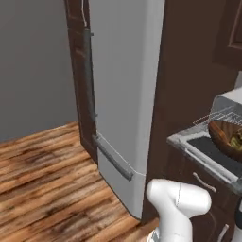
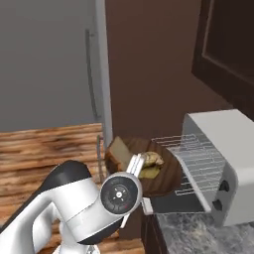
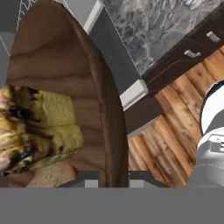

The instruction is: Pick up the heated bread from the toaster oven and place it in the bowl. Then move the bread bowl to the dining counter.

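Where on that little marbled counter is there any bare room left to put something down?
Bare grey marbled stone shows in front of the boxy off-white toaster oven, beyond its lowered dark-glass door. The door side is crowded: the pulled-out wire rack and the dark wooden bowl with golden-brown bread, held at its rim by the tool.

The left base view faces the refrigerator (image 1: pixel 125 94), with the bowl (image 1: pixel 226 137) at its right edge. The right base view frames the toaster oven (image 2: pixel 230 158) at right; both share the bowl (image 2: pixel 161 173). The hand view looks close along the bowl (image 3: pixel 65 87) rim.
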You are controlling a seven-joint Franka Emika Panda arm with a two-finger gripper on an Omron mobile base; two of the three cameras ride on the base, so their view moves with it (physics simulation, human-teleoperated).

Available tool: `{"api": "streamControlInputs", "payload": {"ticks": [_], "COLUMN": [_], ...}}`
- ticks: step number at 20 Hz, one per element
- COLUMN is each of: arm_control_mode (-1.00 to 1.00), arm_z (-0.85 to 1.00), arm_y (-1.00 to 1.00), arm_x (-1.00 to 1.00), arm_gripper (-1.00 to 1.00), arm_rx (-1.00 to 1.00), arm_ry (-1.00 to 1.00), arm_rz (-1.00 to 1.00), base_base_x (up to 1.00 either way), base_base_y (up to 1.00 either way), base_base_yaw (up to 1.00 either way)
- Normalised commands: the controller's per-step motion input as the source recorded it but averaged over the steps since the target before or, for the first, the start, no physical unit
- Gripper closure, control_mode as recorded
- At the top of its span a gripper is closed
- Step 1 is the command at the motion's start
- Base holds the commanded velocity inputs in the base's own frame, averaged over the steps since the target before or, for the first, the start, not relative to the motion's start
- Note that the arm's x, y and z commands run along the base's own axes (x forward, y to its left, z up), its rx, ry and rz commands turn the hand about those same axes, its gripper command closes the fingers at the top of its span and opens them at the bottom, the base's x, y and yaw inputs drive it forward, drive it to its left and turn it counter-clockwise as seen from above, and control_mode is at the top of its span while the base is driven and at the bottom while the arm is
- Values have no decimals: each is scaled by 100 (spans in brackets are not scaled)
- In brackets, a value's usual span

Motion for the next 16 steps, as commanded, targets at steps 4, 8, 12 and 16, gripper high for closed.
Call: {"api": "streamControlInputs", "payload": {"ticks": [4, 8, 12, 16], "arm_control_mode": [100, 100, 100, 100], "arm_z": [0, 0, 0, 0], "arm_y": [0, 0, 0, 0], "arm_x": [0, 0, 0, 0], "arm_gripper": [100, 100, 100, 100], "arm_rx": [0, 0, 0, 0], "arm_ry": [0, 0, 0, 0], "arm_rz": [0, 0, 0, 0], "base_base_x": [0, 0, 0, 0], "base_base_y": [0, 0, 0, 0], "base_base_yaw": [100, 100, 100, 100]}}
